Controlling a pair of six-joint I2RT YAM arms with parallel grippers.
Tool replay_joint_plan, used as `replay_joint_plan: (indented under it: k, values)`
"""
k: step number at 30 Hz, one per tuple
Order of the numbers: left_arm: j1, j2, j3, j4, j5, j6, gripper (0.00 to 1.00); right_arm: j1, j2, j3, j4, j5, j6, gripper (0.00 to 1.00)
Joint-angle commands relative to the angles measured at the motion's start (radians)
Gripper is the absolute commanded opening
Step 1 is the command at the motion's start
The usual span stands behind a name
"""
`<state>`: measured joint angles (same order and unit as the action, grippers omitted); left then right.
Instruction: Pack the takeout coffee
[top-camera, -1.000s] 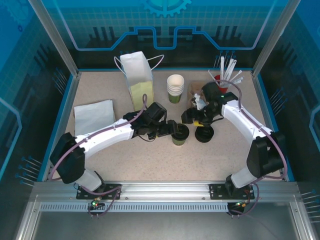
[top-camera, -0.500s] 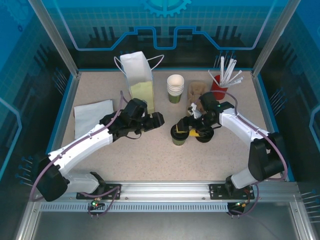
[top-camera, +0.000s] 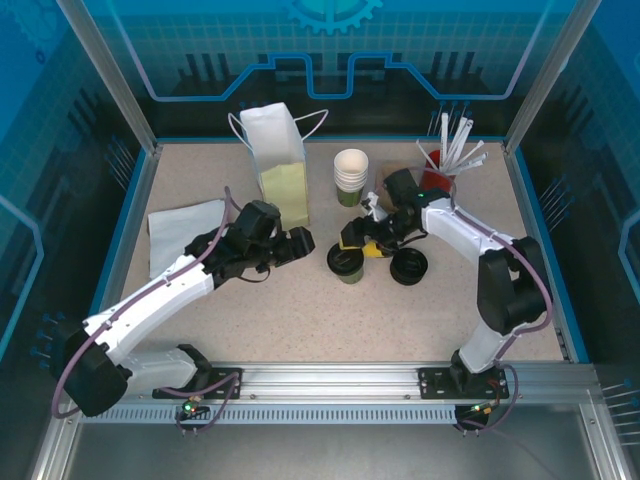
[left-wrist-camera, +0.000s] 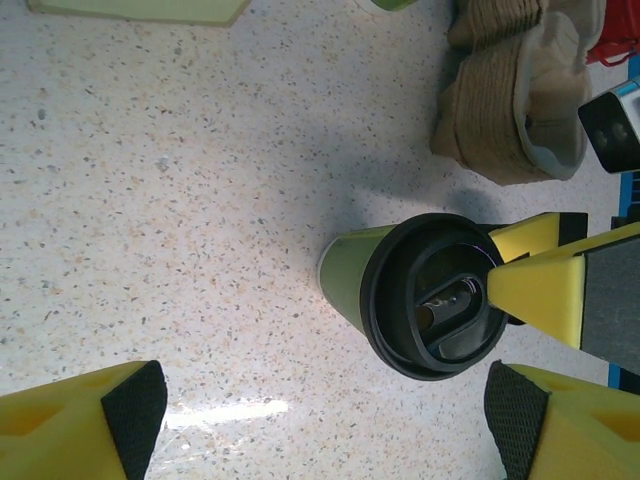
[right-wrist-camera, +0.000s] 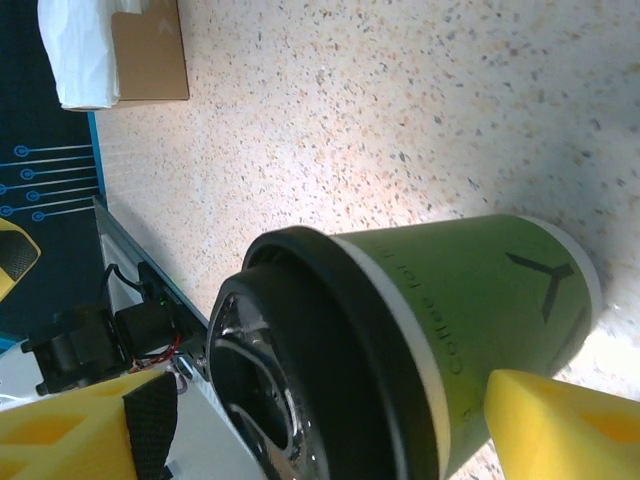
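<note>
Speckled table (top-camera: 300, 310), lid stack (top-camera: 410, 268) beside takeout coffee (top-camera: 345, 263)

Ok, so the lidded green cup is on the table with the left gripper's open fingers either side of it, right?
No, that is the right gripper: the right wrist view shows its open fingers either side of the lidded green cup on the table. The left gripper is open too, but apart from the cup.
</note>
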<state>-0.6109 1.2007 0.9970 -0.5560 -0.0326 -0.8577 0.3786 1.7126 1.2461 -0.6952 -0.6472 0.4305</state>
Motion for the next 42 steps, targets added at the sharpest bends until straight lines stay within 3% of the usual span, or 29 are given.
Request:
replay_joint_plan:
  k: [1, 15, 26, 37, 42]
  values:
    - [0.020, -0.020, -0.030, -0.017, 0.023, 0.007, 0.86, 0.024, 0.048, 0.052, 0.011, -0.035, 0.004, 0.82]
    - [0.019, 0.154, -0.025, 0.134, 0.189, -0.015, 0.80, -0.002, 0.097, 0.125, -0.087, 0.106, -0.068, 0.80]
    - [0.013, 0.284, 0.057, 0.202, 0.263, 0.021, 0.82, -0.064, -0.071, 0.079, -0.133, 0.247, -0.075, 0.81]
    - [0.000, 0.422, 0.155, 0.220, 0.309, 0.057, 0.81, -0.041, -0.124, -0.066, -0.129, 0.221, -0.045, 0.68]
    - [-0.003, 0.457, 0.185, 0.188, 0.291, 0.083, 0.79, -0.037, -0.102, -0.067, -0.118, 0.216, -0.039, 0.67]
